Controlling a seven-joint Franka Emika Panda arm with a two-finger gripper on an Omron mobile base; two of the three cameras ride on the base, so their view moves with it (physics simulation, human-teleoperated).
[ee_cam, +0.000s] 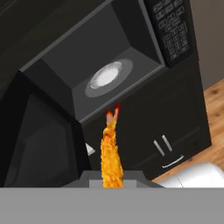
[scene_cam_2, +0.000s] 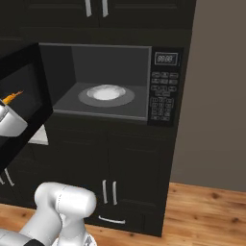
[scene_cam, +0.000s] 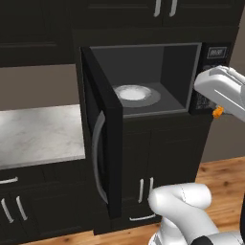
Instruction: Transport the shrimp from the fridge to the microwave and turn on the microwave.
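Note:
The microwave stands open, its door swung out to the left with the curved silver handle facing me. Inside lies a white round dish on the grey turntable. The keypad is on the right of the box. My gripper hovers in front of the microwave, outside the cavity, shut on the shrimp. The shrimp is orange-yellow and sticks out past the fingers, tail toward the opening. The fridge is out of view.
A marble counter runs left of the open door. Dark cabinets with silver handles sit under the microwave, more cabinets above. The wood floor and a beige wall are on the right.

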